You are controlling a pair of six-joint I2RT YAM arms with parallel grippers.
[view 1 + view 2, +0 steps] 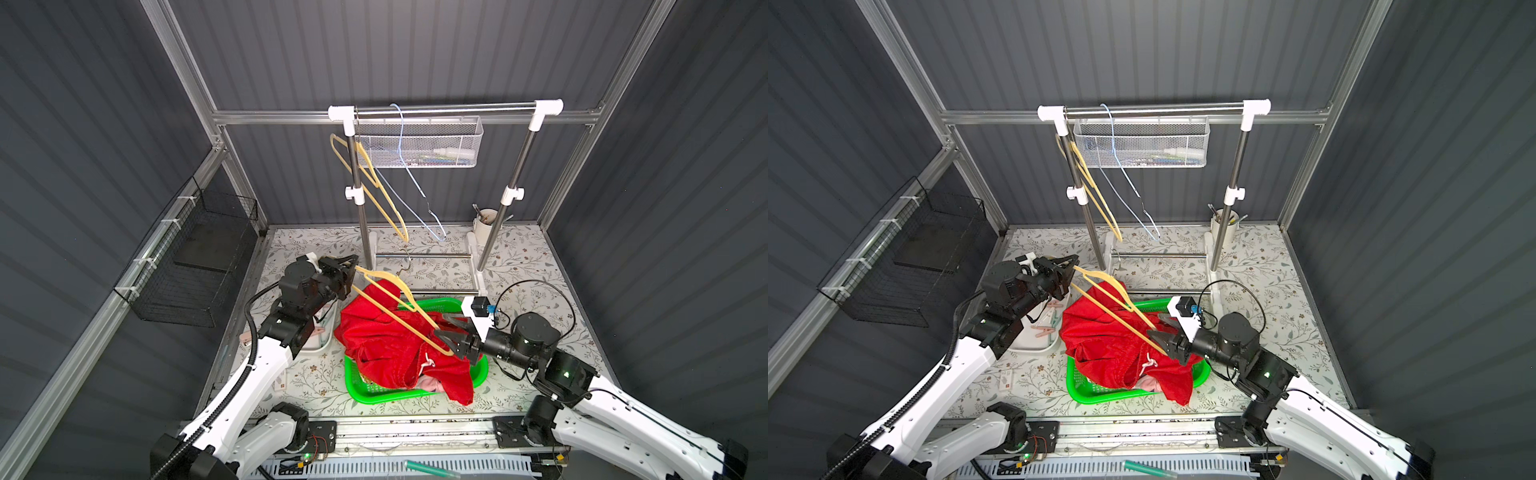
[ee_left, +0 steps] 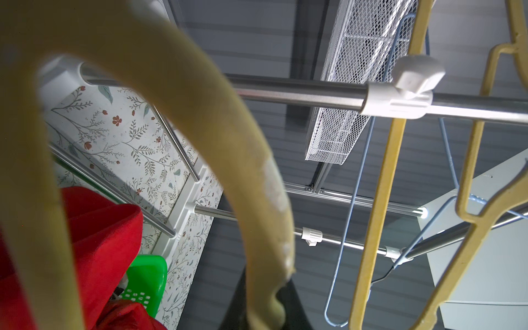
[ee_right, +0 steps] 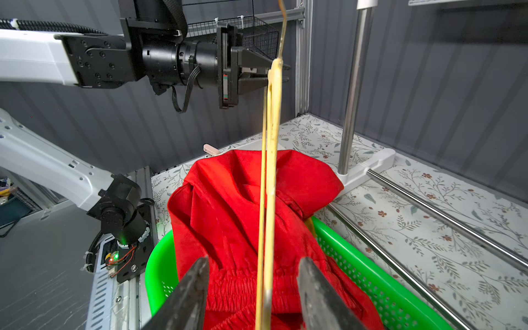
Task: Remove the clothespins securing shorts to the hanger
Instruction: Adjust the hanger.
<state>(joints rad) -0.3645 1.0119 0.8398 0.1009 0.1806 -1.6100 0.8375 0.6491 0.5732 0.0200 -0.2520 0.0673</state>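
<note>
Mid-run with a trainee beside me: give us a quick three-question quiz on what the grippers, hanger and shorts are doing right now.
1. Short answer: how do the right gripper's jaws stand at the yellow hanger?
2. What clamps the yellow hanger? A) left gripper B) right gripper C) both
3. True or false: the green basket is empty.

Key:
1. Open, one jaw on each side of it, not gripping.
2. A.
3. False: the red shorts lie heaped in the green basket.

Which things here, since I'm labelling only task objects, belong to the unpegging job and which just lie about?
Job: red shorts, held yellow hanger, clothespins, left gripper, right gripper.
Lying about: two spare hangers, mesh basket, cup, black wire basket.
</note>
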